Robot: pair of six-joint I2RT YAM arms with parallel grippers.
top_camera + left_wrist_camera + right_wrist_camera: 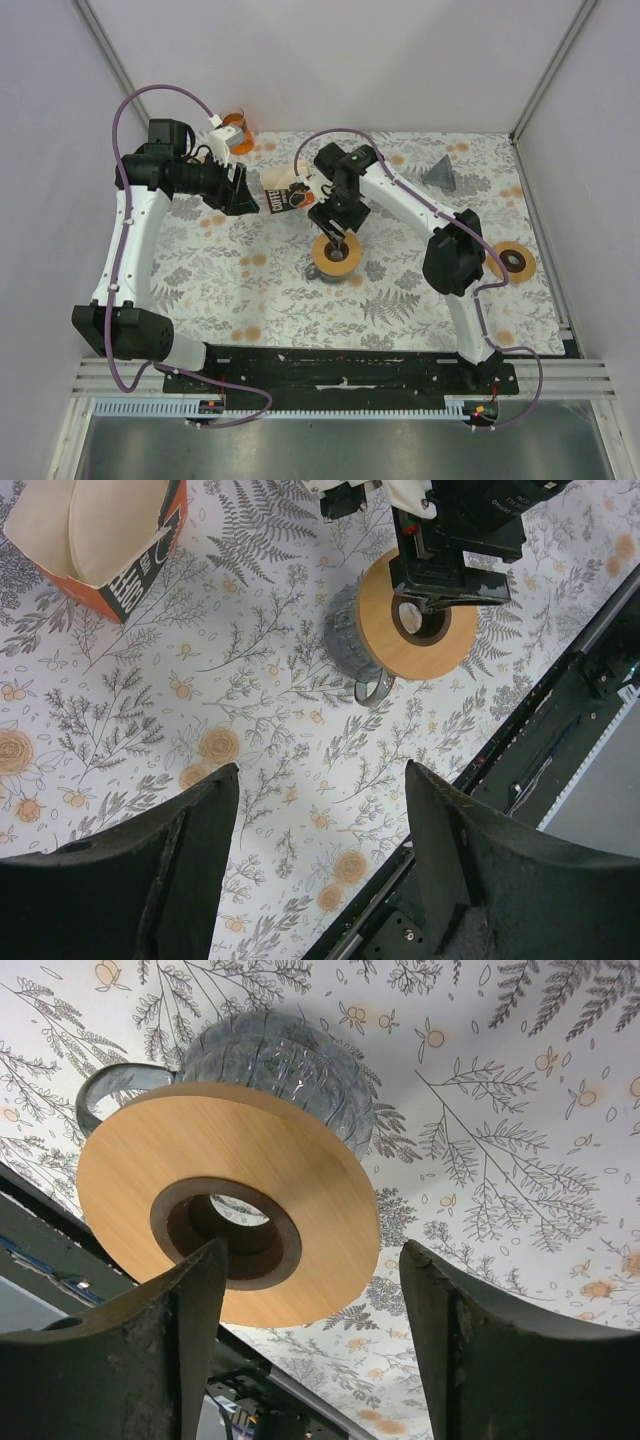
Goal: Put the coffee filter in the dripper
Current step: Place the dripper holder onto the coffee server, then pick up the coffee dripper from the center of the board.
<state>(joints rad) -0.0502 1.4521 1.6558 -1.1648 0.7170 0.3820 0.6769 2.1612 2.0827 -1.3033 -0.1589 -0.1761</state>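
**First onlooker:** Coffee filters (90,525) sit stacked in their orange-and-black box (135,580) toward the far side of the flowered table (250,290), pale and folded, their tops showing at the open end.

**Second onlooker:** And the dripper?

**First onlooker:** The dripper (335,256) stands near mid-table, a glass body with a handle under a broad wooden collar. It is apart from the box and nearer the arms' bases. The right gripper (312,1260) hangs directly over it, jaws spread wide with nothing held between them (from its wrist camera the collar fills the gap between the two fingers).

**Second onlooker:** The left arm?

**First onlooker:** The left gripper (320,775) is just beside the box, on its left, jaws likewise wide apart and holding nothing. Its wrist camera looks past the fingers at patterned cloth, with the box in the upper left corner and the dripper beyond, under the other arm.

**Second onlooker:** Anything else out there?

**First onlooker:** A second wooden ring (515,262) lies flat near the right edge, well apart from the dripper. A grey cone (441,173) stands toward the far right corner, and an orange cup (236,128) sits at the far edge behind the left arm.
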